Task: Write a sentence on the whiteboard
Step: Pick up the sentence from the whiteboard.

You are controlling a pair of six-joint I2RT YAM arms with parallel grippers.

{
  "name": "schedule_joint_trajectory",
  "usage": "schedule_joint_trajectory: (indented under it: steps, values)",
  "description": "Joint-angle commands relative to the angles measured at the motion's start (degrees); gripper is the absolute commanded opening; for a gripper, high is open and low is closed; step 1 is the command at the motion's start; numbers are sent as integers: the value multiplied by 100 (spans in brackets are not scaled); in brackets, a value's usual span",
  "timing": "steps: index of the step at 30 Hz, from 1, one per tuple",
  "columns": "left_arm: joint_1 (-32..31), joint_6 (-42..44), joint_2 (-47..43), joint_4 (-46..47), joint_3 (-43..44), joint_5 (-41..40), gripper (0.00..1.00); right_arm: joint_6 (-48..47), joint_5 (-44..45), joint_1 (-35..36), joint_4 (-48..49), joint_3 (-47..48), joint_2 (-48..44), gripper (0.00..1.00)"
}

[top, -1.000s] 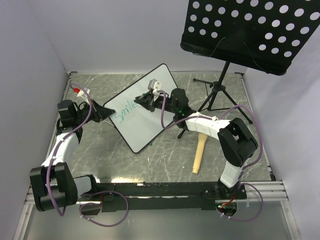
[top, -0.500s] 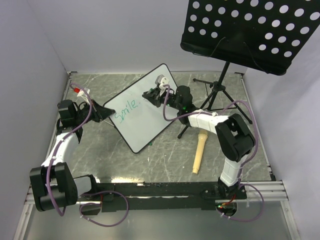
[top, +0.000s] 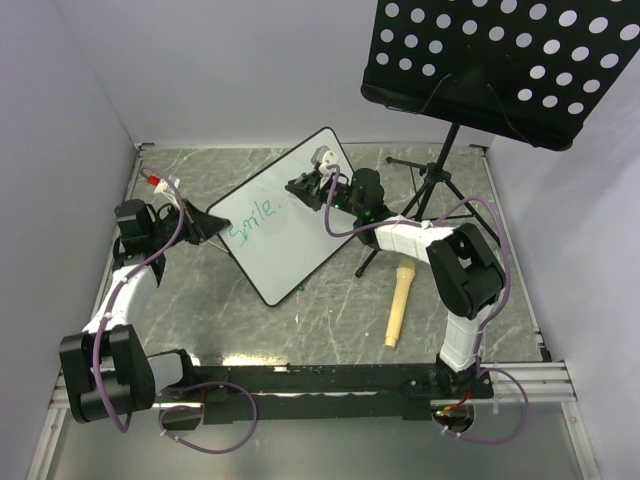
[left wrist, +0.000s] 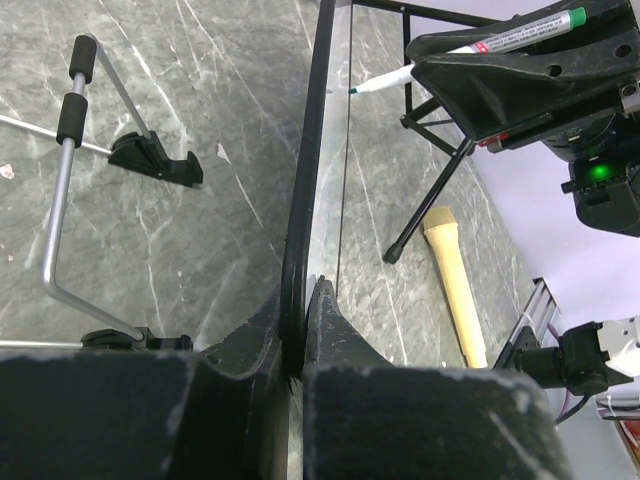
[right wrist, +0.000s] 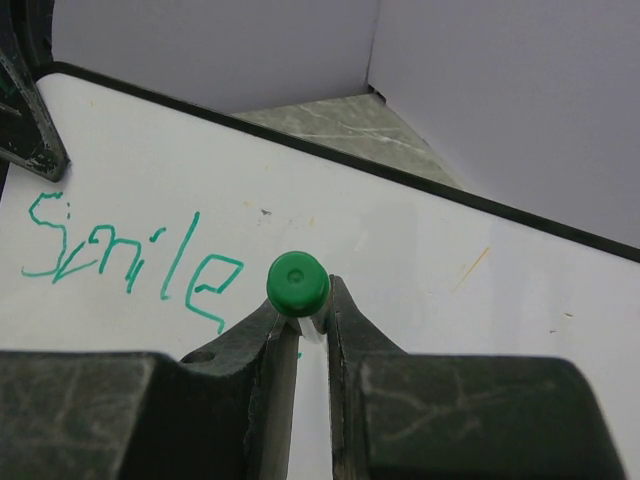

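**Right tool.** The right tool (right wrist: 310,300) is closed on a green marker (right wrist: 297,283). The marker body sits clamped between both fingers, with its green rear end toward the wrist camera. In the left wrist view the marker (left wrist: 500,38) runs along the top of the right tool (left wrist: 500,85), and its tip points at the writing face. The tip lies at or just off the face; contact cannot be confirmed.

**Left tool.** The left tool (left wrist: 303,310) is closed on the black frame of the whiteboard (left wrist: 310,150), one finger on each side of the edge. In the top view it (top: 205,225) grips the board's left end.

**Whiteboard.** The whiteboard (top: 285,240) stands on the desk (top: 200,300) left of centre, leaning back with its writing face toward the right arm. The sentence (top: 252,217) so far reads "Smile" in teal-green and runs from the left end. From the right wrist, the word (right wrist: 130,260) ends just left of the marker, and the board (right wrist: 450,240) to the right of it is unwritten.

**Surroundings.**
- A black perforated music stand (top: 500,60) overhangs the far right corner. Its tripod legs (top: 430,190) are just beside the right forearm.
- A wooden handle (top: 398,303) lies on the desk near the right arm.
- Behind the board are a bent metal rod (left wrist: 60,180) and a black foot (left wrist: 155,158).
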Motion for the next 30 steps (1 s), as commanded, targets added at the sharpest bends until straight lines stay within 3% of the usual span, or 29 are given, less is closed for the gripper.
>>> schedule_joint_trajectory:
  steps: [1,30]
  values:
    - [-55,1660,112,-439,-75,-790,1,55,-61,-48,295,257,-97,0]
    - [-55,1607,156,-413,-75,-667,1,134,-87,-48,154,662,360,0]
